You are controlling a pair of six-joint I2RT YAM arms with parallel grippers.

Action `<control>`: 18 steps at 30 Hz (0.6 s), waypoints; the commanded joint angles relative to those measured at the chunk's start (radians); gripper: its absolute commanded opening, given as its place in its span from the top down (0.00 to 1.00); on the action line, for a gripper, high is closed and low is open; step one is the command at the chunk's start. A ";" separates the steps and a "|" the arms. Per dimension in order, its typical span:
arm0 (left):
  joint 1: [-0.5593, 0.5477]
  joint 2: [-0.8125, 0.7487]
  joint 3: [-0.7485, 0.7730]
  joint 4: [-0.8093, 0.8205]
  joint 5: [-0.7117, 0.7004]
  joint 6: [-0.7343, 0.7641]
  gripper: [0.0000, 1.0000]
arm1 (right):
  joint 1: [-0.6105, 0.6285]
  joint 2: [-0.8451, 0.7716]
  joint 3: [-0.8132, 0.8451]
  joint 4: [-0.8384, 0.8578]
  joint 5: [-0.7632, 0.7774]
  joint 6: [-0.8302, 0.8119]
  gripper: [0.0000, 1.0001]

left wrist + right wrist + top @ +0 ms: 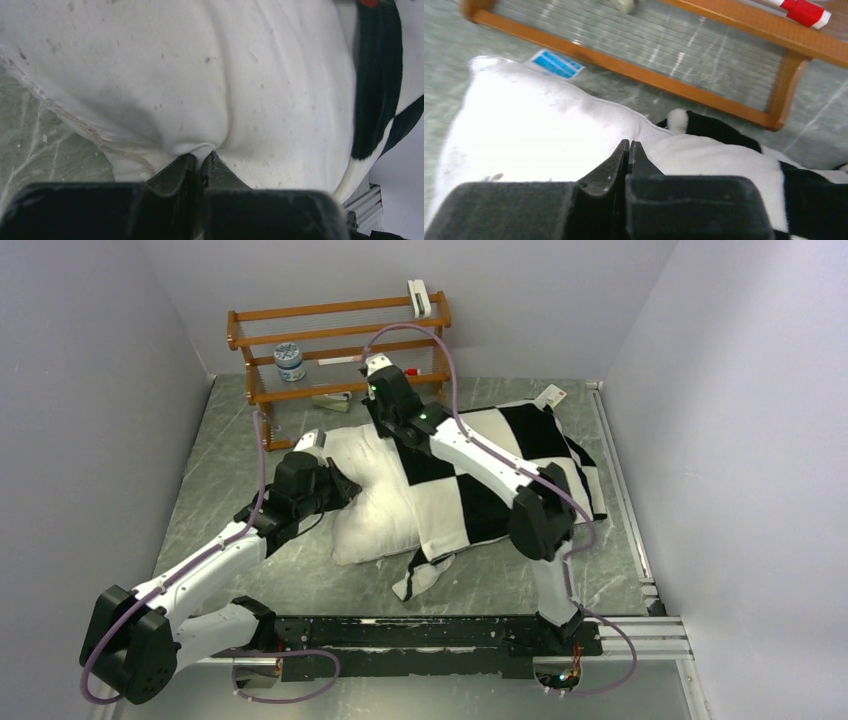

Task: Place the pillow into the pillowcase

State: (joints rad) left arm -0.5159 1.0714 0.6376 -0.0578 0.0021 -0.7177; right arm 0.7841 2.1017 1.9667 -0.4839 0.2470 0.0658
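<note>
Now the left gripper (201, 159) is clamped on a fold of the pillow (210, 75), which lies half inside the pillowcase (500, 455); the right gripper (630, 146) sits pressed together at its mouth.

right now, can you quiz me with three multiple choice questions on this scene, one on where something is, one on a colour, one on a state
1. Where is the wooden rack?
A) at the far edge of the table, beyond the pillow
B) at the near edge
C) on top of the pillow

2. What colours is the pillowcase?
A) red and yellow
B) black and white checks
C) plain blue

3. How far in is the pillow?
A) fully inside
B) partly inside, one end sticking out
C) lying apart from the pillowcase

Answers: 1 A, the rack stands by the back wall. 2 B, large checker squares show. 3 B, bare white cushion shows past the case's opening.
</note>
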 commanded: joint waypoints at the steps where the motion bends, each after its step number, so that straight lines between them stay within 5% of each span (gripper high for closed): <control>1: 0.002 0.007 0.030 0.173 0.051 -0.013 0.95 | 0.059 -0.174 -0.186 0.381 -0.240 0.181 1.00; 11: 0.001 0.081 0.036 0.272 0.100 -0.081 0.95 | 0.067 -0.120 -0.277 0.524 -0.292 0.280 1.00; 15: 0.001 0.080 0.029 0.267 0.092 -0.088 0.95 | 0.061 -0.091 -0.246 0.498 -0.262 0.275 0.87; 18: 0.001 0.068 0.016 0.263 0.085 -0.093 0.95 | 0.045 -0.097 -0.230 0.455 -0.286 0.273 0.99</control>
State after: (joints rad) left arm -0.5121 1.1549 0.6380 0.0608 0.0387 -0.7769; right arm 0.8185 2.0102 1.6897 -0.0628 0.0395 0.3069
